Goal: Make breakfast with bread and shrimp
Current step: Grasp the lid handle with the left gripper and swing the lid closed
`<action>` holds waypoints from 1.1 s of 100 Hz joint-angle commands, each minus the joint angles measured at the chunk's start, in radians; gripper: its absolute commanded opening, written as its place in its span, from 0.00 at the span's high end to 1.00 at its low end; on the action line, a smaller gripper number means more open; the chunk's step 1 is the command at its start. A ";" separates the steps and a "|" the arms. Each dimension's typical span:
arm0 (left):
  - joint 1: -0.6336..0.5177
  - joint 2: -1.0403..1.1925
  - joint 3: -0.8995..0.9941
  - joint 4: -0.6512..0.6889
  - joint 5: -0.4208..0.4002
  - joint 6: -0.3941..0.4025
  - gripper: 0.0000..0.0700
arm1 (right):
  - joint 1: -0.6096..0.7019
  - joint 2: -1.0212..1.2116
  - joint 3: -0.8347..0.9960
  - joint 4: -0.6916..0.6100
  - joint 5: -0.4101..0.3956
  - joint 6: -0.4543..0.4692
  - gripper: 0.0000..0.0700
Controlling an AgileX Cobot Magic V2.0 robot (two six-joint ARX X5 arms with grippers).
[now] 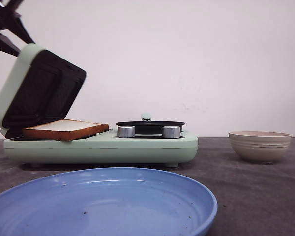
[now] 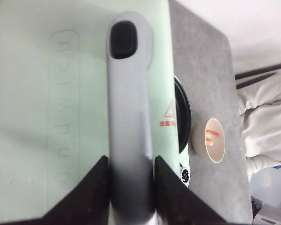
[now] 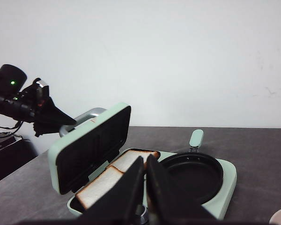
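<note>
The black left gripper [image 2: 131,187] is raised high, jaws clamped tight; the black right gripper [image 3: 145,187] hangs with jaws nearly together.

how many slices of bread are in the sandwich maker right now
2. Both white square bread slices with brown crusts lie side by side on the lower plate of the open mint-green sandwich maker: one at the front, one behind it. None seem hidden.
</note>
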 commanded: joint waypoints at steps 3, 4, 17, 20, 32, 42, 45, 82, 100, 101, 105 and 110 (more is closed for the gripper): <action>-0.021 0.037 0.011 0.033 -0.027 0.007 1.00 | 0.005 0.003 0.016 0.010 0.000 0.013 1.00; -0.026 0.037 0.011 0.035 -0.031 0.006 1.00 | 0.005 0.003 0.016 0.010 0.000 0.013 1.00; -0.099 0.037 0.011 0.071 -0.106 0.004 1.00 | 0.005 0.003 0.016 0.016 0.000 0.014 1.00; -0.118 0.037 0.011 0.078 -0.132 0.004 1.00 | 0.005 0.003 0.016 0.020 -0.001 0.015 1.00; -0.197 0.040 0.011 0.107 -0.250 0.006 1.00 | 0.005 0.003 0.017 0.040 -0.002 0.034 1.00; -0.258 0.053 0.011 0.127 -0.346 0.008 1.00 | 0.005 0.001 0.018 0.047 -0.012 0.043 1.00; -0.276 0.058 0.011 0.129 -0.373 0.009 1.00 | 0.005 0.000 0.019 0.047 -0.019 0.045 1.00; -0.401 0.143 0.011 0.126 -0.468 0.068 1.00 | 0.005 -0.082 0.019 0.046 -0.058 0.065 1.00; -0.399 0.126 0.015 0.130 -0.464 0.052 0.64 | 0.005 -0.104 0.019 0.030 -0.053 0.065 1.00; -0.398 0.123 0.016 0.130 -0.464 0.050 0.59 | 0.005 -0.104 0.019 0.028 -0.052 0.065 1.00; -0.392 0.112 0.024 0.127 -0.464 0.035 0.40 | 0.005 -0.103 0.019 0.026 -0.051 0.065 1.00; -0.386 0.089 0.036 0.126 -0.464 0.019 0.22 | 0.005 -0.102 0.019 0.024 -0.048 0.065 1.00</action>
